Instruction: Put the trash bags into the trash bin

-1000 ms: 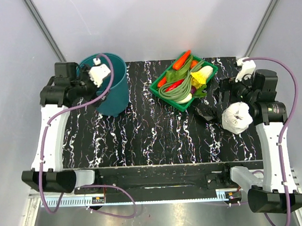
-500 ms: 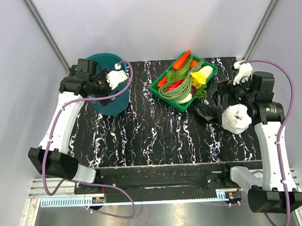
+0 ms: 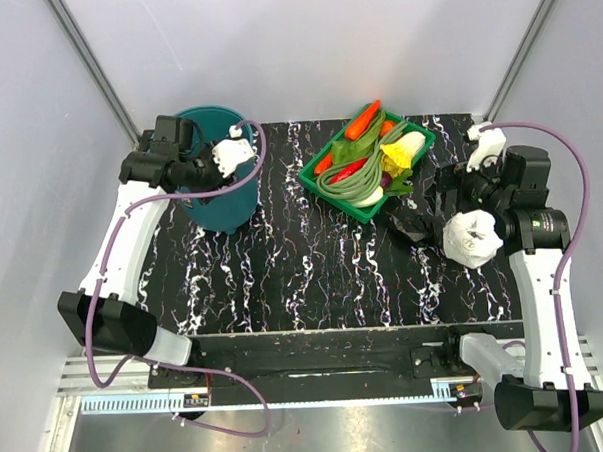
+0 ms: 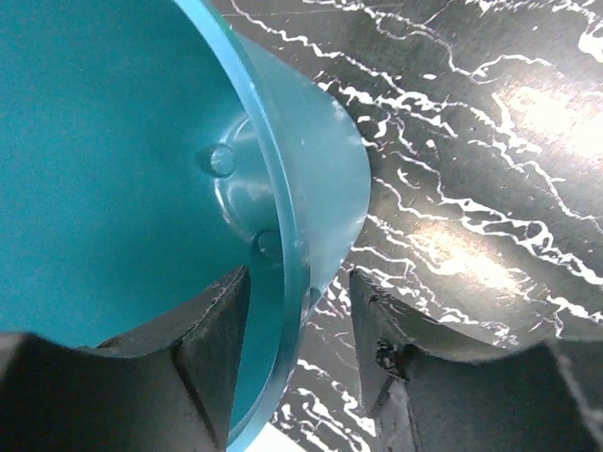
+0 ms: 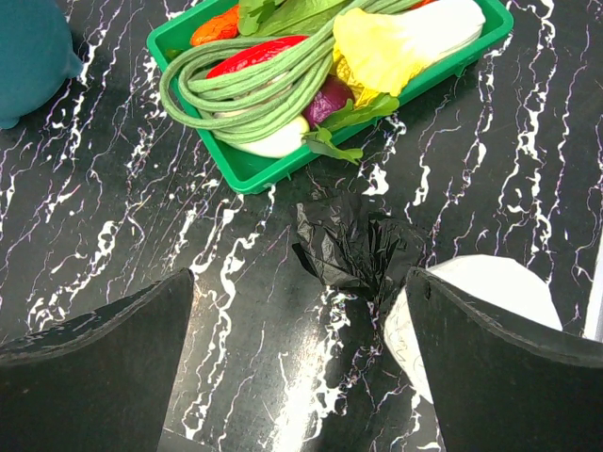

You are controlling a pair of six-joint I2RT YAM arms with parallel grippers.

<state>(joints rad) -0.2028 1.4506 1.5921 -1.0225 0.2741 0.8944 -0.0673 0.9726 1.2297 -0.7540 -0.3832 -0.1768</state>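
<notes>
Black marbled tabletop (image 3: 314, 275), and the left gripper (image 4: 297, 282) straddles the rim of the bin (image 3: 221, 204) at the far left corner, jaws partly open and not clamped, probably to steady it. Near the right edge the right gripper (image 5: 300, 278) hangs wide open over the bag (image 5: 353, 245), lined up for a grab.

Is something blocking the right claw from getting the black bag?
Nothing visible does. The trash bag lies on the table straight ahead of the open right gripper. The white wad sits close beside the bag, to its right in the wrist view, so it might get caught too.
</notes>
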